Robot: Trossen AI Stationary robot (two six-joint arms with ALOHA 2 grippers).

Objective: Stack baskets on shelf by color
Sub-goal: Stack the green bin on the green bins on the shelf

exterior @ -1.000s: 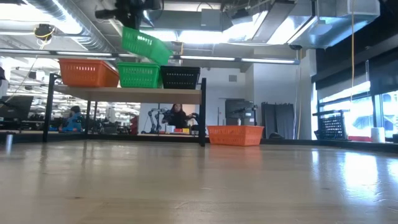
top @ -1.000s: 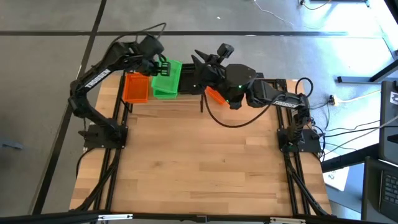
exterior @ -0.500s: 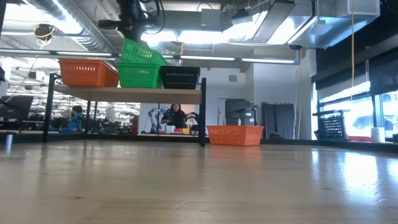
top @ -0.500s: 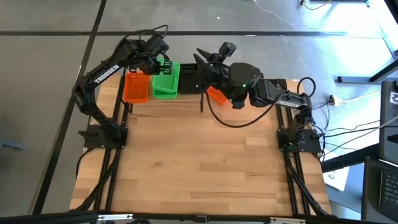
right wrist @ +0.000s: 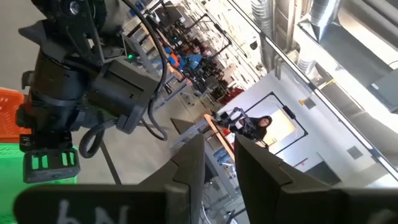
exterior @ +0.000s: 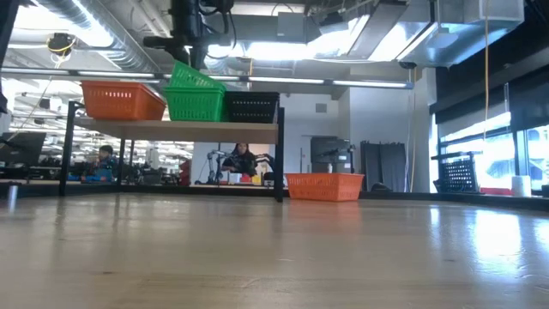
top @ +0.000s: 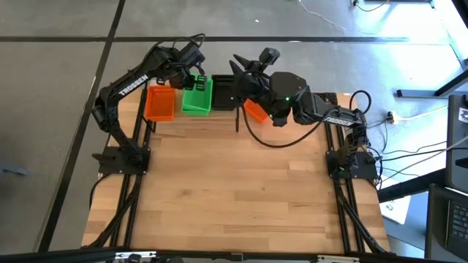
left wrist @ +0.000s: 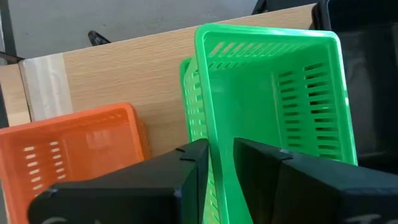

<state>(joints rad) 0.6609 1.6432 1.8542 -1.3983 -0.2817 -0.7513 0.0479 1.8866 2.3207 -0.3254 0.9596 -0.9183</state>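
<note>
Three basket colours sit on the shelf [exterior: 171, 130]: orange [exterior: 123, 100], green [exterior: 194, 105], black [exterior: 250, 106]. Above it we see the left gripper [left wrist: 222, 163], fingers slightly apart around the wall of a tilted green basket [left wrist: 280, 93] resting in the shelf's green one. Our right gripper [right wrist: 219, 163] hovers just beside the shelf, fingers parted, empty. One orange basket [exterior: 323, 185] lies beside the shelf.

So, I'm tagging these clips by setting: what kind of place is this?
Most likely a robotics lab or workshop. Bare ceiling ducts and strip lights run overhead, another robot arm rig stands on a bench beyond the table with a person beside it, and loose cables trail over the concrete floor.
</note>
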